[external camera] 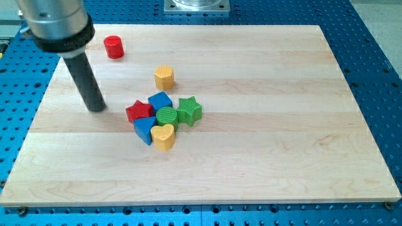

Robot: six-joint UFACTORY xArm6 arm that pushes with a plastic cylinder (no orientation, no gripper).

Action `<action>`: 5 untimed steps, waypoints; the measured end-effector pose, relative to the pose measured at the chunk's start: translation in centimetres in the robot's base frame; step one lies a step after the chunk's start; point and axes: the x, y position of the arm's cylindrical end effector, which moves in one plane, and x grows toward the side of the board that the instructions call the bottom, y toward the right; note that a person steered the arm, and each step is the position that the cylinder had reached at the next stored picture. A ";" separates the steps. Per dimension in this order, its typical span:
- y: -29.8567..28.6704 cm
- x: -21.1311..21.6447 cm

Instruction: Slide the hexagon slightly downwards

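A yellow hexagon stands alone on the wooden board, above a cluster of blocks. The cluster holds a red star, a blue cube, a green cylinder, a green star, a second blue block and a yellow heart, all touching or nearly so. A red cylinder stands at the top left. My tip rests on the board to the left of the cluster, below and left of the hexagon, touching no block.
The wooden board lies on a blue perforated table. A metal mounting plate sits at the view's top edge.
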 end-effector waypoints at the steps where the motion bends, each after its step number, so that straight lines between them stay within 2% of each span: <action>1: 1.9 -3.8; 2: 7.9 -3.7; 4: 10.4 -7.3; 5: 11.6 -6.5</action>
